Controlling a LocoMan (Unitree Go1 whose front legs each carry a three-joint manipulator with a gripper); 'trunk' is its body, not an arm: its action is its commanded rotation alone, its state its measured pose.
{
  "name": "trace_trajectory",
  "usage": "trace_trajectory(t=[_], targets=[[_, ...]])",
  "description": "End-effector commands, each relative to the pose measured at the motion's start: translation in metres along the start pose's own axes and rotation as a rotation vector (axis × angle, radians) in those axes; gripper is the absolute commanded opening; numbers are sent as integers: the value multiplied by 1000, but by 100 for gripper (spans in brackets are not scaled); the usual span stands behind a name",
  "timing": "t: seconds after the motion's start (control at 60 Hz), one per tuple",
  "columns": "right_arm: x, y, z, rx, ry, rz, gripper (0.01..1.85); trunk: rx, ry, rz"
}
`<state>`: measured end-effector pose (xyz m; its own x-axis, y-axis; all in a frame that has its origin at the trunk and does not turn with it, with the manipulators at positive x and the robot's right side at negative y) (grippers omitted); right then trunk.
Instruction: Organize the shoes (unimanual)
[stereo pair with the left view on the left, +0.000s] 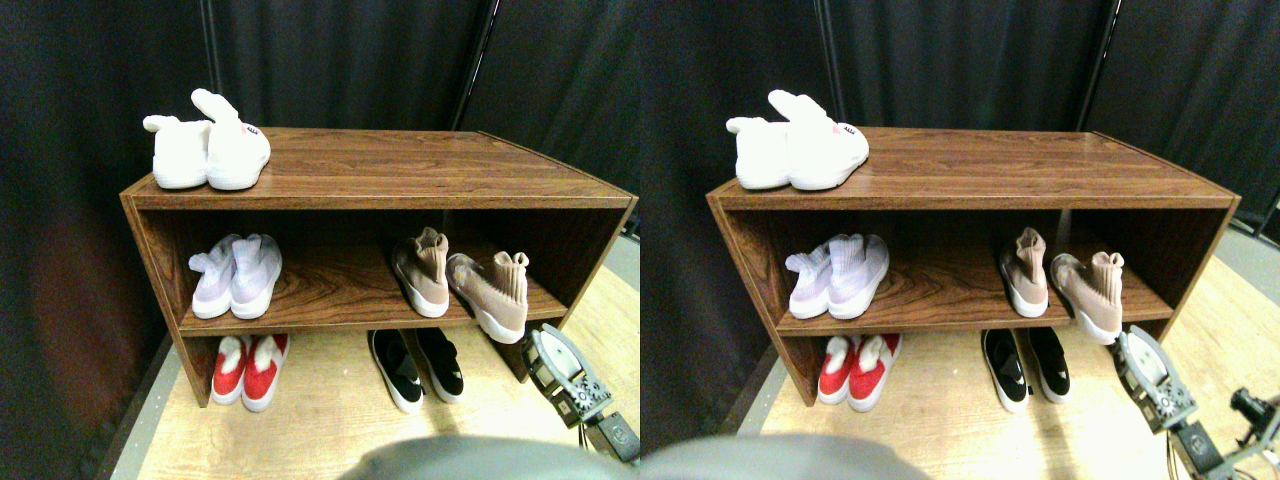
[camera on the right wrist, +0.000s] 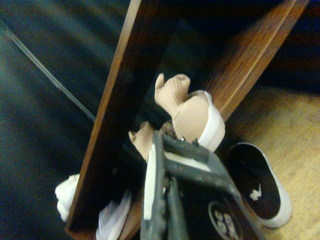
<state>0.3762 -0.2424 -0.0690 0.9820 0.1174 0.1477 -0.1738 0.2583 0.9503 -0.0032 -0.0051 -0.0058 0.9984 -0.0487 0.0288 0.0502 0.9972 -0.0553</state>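
On the middle shelf (stereo pair with the left view on the left: 330, 312) I see the tan pair. The left tan shoe (stereo pair with the left view on the left: 422, 272) stands straight. The right tan shoe (stereo pair with the left view on the left: 493, 293) is crooked and sticks out over the edge. The black shoes (stereo pair with the left view on the left: 417, 366) sit neatly on the floor below. My gripper (stereo pair with the left view on the left: 560, 368) waits just right of the crooked shoe; I cannot tell if its fingers are wide. I think I must straighten that shoe next.

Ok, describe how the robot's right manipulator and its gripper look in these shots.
In the stereo view, the right gripper is a dark grey, open-framed jaw assembly with a pale, whitish inner face and small toothed gear-like parts along its edge, mounted on a dark blocky link. The wrist view shows the jaw frame as black and scuffed, with a white strip along one side and a round white-outlined marking on the housing behind it.
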Motion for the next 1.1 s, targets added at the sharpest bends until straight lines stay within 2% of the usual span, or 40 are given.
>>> trace_trajectory(t=[0.017,0.033,0.05,0.083,0.15,0.2,0.417,0.55,0.717,0.733,0.85,0.933,1.1], targets=[[-1,13,-2,-51,-21,22,103,-21,11,0],[-2,13,-2,-93,-25,13,130,-20,11,0],[-2,13,-2,-93,-25,13,130,-20,11,0],[-1,12,-1,-111,-13,9,158,-20,11,0],[3,10,-1,-132,-39,6,177,-21,9,1],[4,9,-1,-128,-53,-3,184,-21,9,1],[12,4,-1,-138,-32,-29,185,-24,5,5],[24,-3,0,-138,-23,-68,185,-29,1,9],[41,-14,1,-92,-14,-118,185,-29,1,9],[45,-17,0,-83,-12,-120,184,-39,3,24],[61,-27,-3,-44,-15,-142,178,-42,3,31],[71,-31,-7,-36,-21,-186,185,-43,7,37],[88,-42,-14,-2,-12,-214,185,-43,13,48]])
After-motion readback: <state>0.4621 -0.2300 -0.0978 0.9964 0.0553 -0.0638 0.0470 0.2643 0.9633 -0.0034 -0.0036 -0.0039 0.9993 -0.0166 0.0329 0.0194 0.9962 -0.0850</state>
